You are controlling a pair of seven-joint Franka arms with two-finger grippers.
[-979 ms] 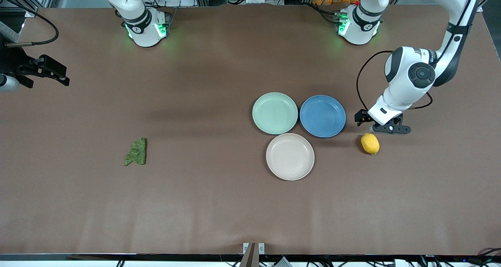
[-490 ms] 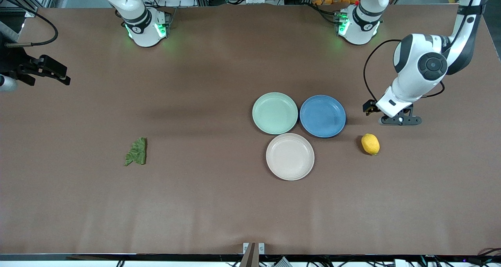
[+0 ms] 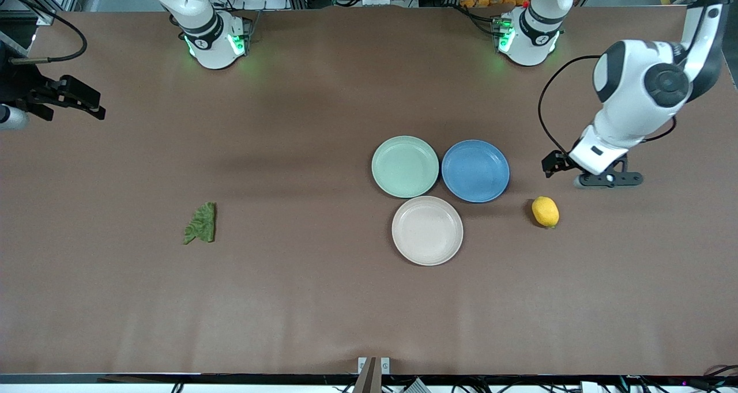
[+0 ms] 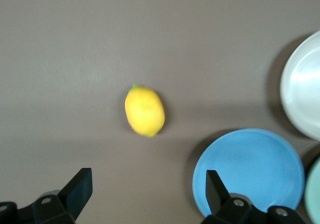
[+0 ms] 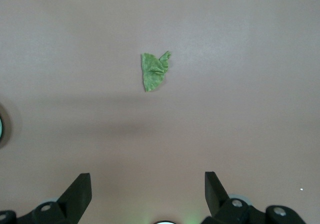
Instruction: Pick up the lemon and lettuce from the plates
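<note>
The yellow lemon (image 3: 545, 211) lies on the bare table beside the blue plate (image 3: 475, 170), toward the left arm's end; it also shows in the left wrist view (image 4: 144, 110). The green lettuce (image 3: 201, 223) lies on the bare table toward the right arm's end, also seen in the right wrist view (image 5: 154, 71). The mint plate (image 3: 405, 166) and the beige-pink plate (image 3: 427, 230) are empty. My left gripper (image 3: 610, 179) (image 4: 148, 194) is open and empty over bare table near the lemon. My right gripper (image 3: 81, 99) (image 5: 148, 191) is open and empty over the table's right-arm end.
The blue plate (image 4: 250, 171) is empty and sits close to the other two plates in a cluster. The arm bases (image 3: 216, 41) (image 3: 527, 36) stand at the table's edge farthest from the front camera. A black cable (image 3: 542, 110) loops by the left wrist.
My left gripper has drawn away from the lemon toward the left arm's end of the table. The lemon, lettuce and plates have not moved. The right gripper has barely shifted.
</note>
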